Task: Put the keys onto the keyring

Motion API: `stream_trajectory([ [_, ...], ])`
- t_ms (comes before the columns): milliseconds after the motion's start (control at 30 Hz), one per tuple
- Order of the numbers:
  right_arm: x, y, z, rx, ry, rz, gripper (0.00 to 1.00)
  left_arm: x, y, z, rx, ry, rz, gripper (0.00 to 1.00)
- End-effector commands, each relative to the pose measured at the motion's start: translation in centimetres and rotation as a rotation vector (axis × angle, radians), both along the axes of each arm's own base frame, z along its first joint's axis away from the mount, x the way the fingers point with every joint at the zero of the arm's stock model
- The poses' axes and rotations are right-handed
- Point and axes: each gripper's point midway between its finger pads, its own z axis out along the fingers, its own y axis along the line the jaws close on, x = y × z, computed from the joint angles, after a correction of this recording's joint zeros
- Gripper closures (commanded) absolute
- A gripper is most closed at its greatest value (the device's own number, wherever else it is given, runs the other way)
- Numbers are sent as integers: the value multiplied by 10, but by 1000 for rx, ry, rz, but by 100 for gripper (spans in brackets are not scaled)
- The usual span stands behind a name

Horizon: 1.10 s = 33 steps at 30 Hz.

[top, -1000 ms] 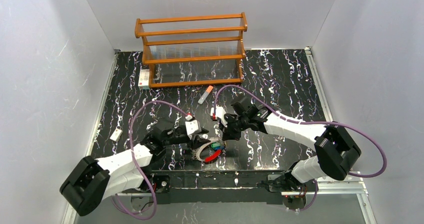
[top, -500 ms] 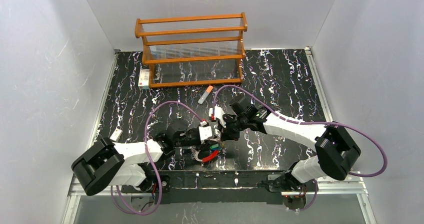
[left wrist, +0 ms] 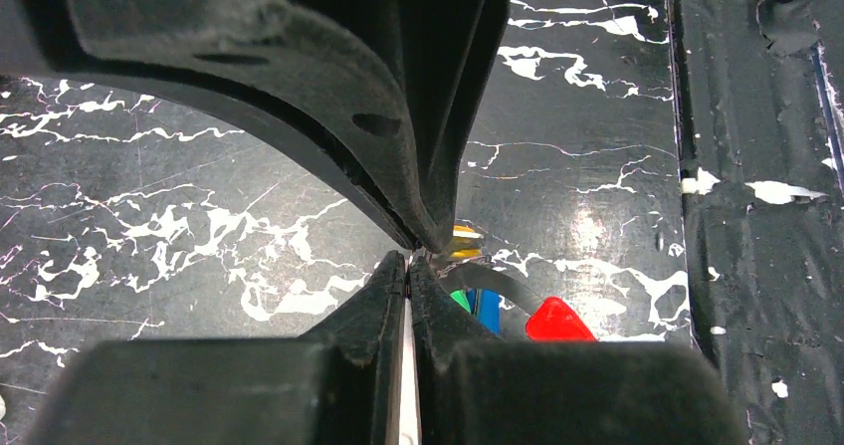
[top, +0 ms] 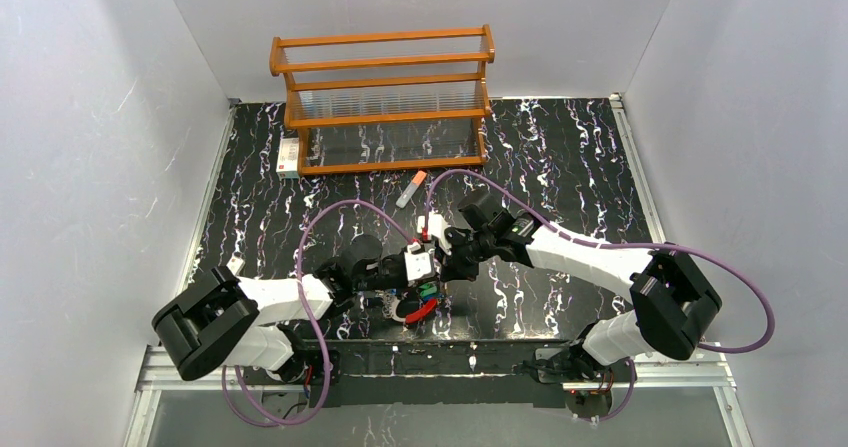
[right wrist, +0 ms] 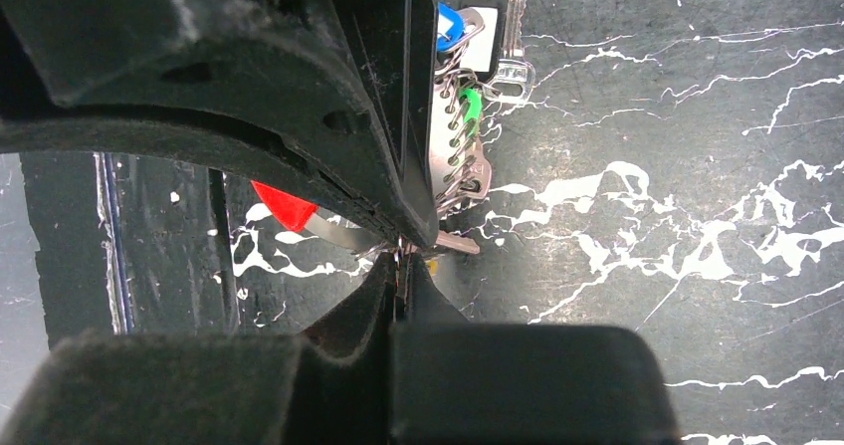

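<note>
The keyring (top: 410, 312) lies near the front edge, a whitish loop with a red section (top: 427, 311). Both grippers meet over it. My left gripper (top: 418, 271) is shut on the ring's thin white band; in the left wrist view (left wrist: 410, 258) the red section (left wrist: 557, 322) and the green (left wrist: 459, 299), blue (left wrist: 488, 311) and yellow (left wrist: 464, 241) keys lie just beyond the tips. My right gripper (top: 442, 269) is shut (right wrist: 398, 256) on thin metal at the key bunch, a key blade (right wrist: 454, 242) sticking out beside it. Blue (right wrist: 448, 22) and green (right wrist: 471, 102) key heads hang behind.
A wooden rack (top: 382, 97) stands at the back. A grey stick with an orange cap (top: 410, 189) lies in front of it. A small white box (top: 288, 154) sits by the rack's left end, a white tag (top: 236, 264) at the left. The table's front rail (top: 470, 352) is close.
My left arm has swung right to the ring and now meets the right gripper over it. The ring has shifted a little. The right arm has barely moved.
</note>
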Motion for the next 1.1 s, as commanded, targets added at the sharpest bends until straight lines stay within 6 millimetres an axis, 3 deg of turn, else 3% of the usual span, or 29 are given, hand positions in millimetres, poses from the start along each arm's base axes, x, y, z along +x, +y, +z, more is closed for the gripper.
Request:
stream_trajectory([
  [0, 6, 17, 21, 72, -31, 26, 99, 3, -9, 15, -32, -37, -17, 100],
  [67, 7, 18, 23, 77, -35, 17, 98, 3, -7, 17, -41, -29, 1, 100],
  [300, 19, 20, 49, 218, -79, -28, 45, 5, 5, 34, -164, 6, 122, 100],
  [433, 23, 16, 72, 343, -97, -29, 32, 3, 11, 48, -253, -3, 152, 100],
  [533, 21, 15, 90, 437, -117, 0, 32, 3, 15, 59, -324, -16, 173, 100],
  [700, 9, 11, 98, 515, -95, 73, 38, -2, 19, 77, -432, -34, 171, 100],
  [867, -4, 12, 98, 559, -63, 135, 48, -7, 19, 89, -489, -41, 150, 100],
  [933, -3, 12, 96, 559, -56, 135, 55, -7, 19, 92, -501, -45, 149, 100],
  [1067, 0, 12, 90, 547, -58, 120, 57, -8, 20, 93, -504, -46, 149, 100],
])
